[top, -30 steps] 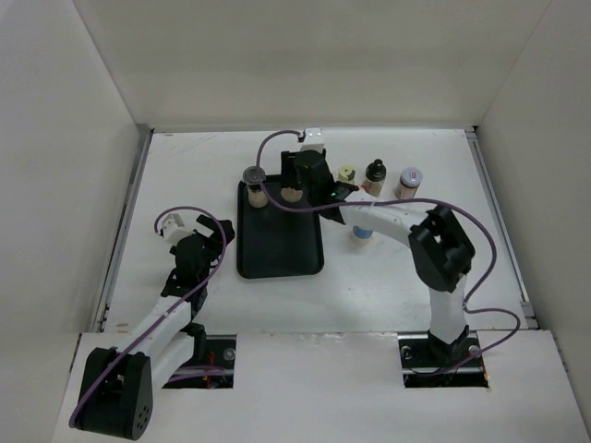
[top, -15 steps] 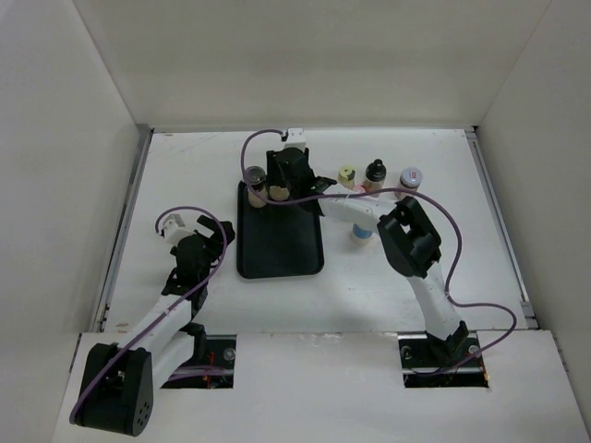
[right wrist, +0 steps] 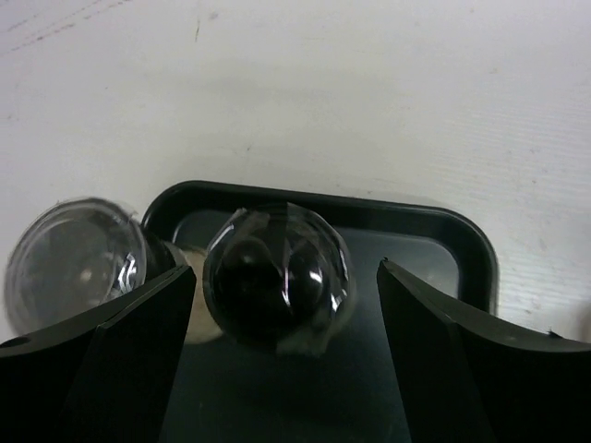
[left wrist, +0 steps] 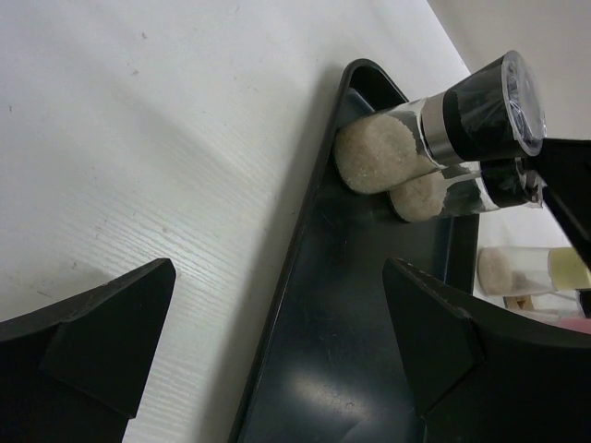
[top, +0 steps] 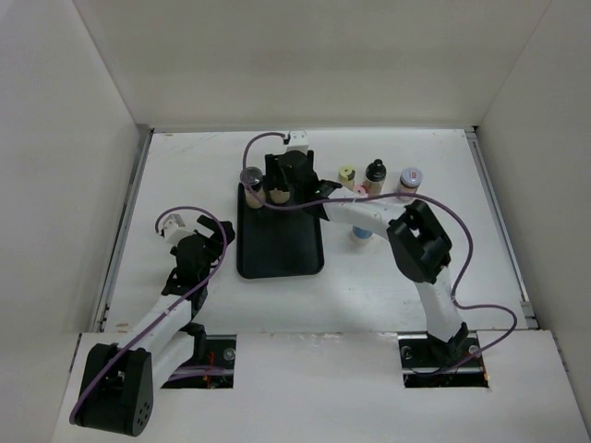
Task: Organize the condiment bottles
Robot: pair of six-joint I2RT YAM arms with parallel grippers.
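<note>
Two spice jars stand in the back left corner of the black tray [top: 277,251]: a grey-capped one [top: 251,177] and a dark-capped one [top: 275,192] touching it. My right gripper [top: 284,173] hovers over the dark-capped jar [right wrist: 275,277], open, with a finger on each side and not touching it. The grey-capped jar [right wrist: 74,263] is at its left. My left gripper [top: 205,242] is open and empty, low beside the tray's left edge [left wrist: 305,268], and it sees both jars [left wrist: 434,129]. Several more jars stand right of the tray: yellow cap [top: 347,173], black cap [top: 375,170], white-pink cap [top: 410,177].
A taller white bottle with a blue band [top: 361,233] stands under my right forearm, just right of the tray. A pink cap [top: 358,190] shows beside the forearm. White walls close in the table on three sides.
My right gripper has moved left along the tray's back edge to beside the grey-capped jar, and the dark-capped jar now stands free between its open fingers. The left arm has not moved.
</note>
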